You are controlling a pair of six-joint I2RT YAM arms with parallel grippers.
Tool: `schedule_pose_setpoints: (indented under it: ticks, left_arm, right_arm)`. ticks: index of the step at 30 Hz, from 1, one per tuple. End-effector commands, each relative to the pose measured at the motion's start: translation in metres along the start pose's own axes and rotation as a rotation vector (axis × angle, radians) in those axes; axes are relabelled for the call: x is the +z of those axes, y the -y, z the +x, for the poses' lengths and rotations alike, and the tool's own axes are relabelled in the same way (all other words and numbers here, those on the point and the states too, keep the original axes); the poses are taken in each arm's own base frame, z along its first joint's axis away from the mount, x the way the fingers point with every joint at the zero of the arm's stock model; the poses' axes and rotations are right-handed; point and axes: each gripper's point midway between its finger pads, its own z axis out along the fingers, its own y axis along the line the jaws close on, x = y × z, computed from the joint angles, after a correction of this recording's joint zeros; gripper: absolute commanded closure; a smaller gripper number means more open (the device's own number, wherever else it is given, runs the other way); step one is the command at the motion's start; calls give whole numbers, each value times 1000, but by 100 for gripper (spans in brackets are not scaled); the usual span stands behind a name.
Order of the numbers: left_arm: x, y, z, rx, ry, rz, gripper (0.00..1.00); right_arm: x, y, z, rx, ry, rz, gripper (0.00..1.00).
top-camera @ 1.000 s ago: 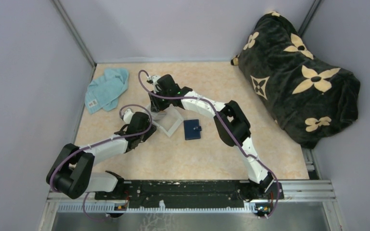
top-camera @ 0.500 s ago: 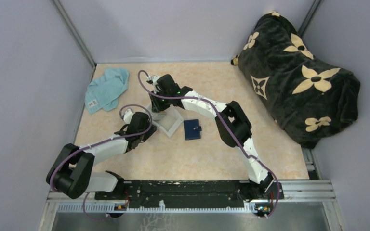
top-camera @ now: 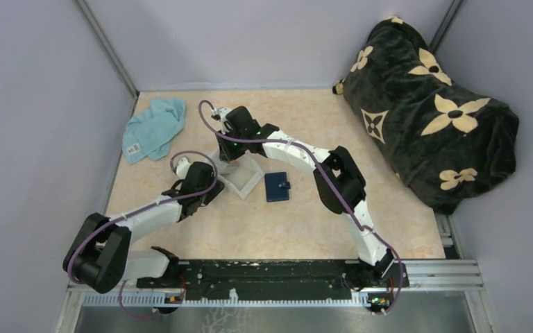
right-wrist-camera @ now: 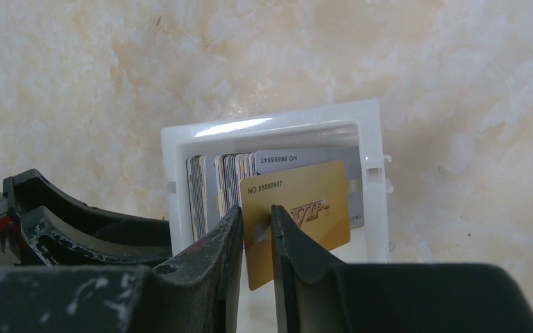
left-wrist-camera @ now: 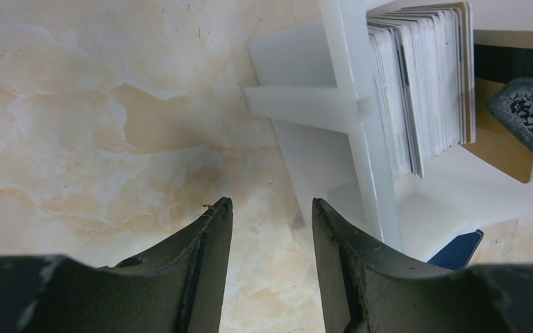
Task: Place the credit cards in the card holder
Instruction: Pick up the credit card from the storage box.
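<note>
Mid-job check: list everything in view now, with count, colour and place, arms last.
card holder: one, navy blue, flat on the table right of the tray.
tray: one, white, mid-table between the claws.
stacked cards: many, greyish-white, upright in the tray.
gold card: one, gold, in the tray, between the right claw's fingers.
cloth: one, teal, far left.
blanket bundle: one, black with beige flowers, far right.
table: one, beige marbled.
left claw: one, black, open, beside the tray.
right claw: one, black, closing on the gold card.
</note>
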Motion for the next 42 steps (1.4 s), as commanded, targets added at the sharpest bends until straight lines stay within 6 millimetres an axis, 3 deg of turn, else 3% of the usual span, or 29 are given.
schedule_pose_setpoints:
  ticks: [1,14,20,23,29,34,42]
  left_arm:
    - [-8,10,-10,-18,15,24,48]
    - [-30,11,-23,22,42,41,43]
    - [-51,24,-37,83,78,120,34]
    - [-64,41,-39,139,78,217,26]
    - [-98,90,-23,316,10,525,4]
    - [-130,116,-1,466,-27,742,2]
    - [-171,133,43,677,-102,958,1]
  right_arm:
    - [-37,-31,-36,-40,99,-30,80]
    - [-82,-7,-55,-106,195,160,92]
    - [-115,-7,-58,-115,234,198,97]
    - [-138,-9,-54,-119,244,208,100]
    - [-197,-26,-26,-109,236,152,100]
    - [-237,-44,13,-55,234,64,100]
    - [-268,-66,79,38,190,-86,100]
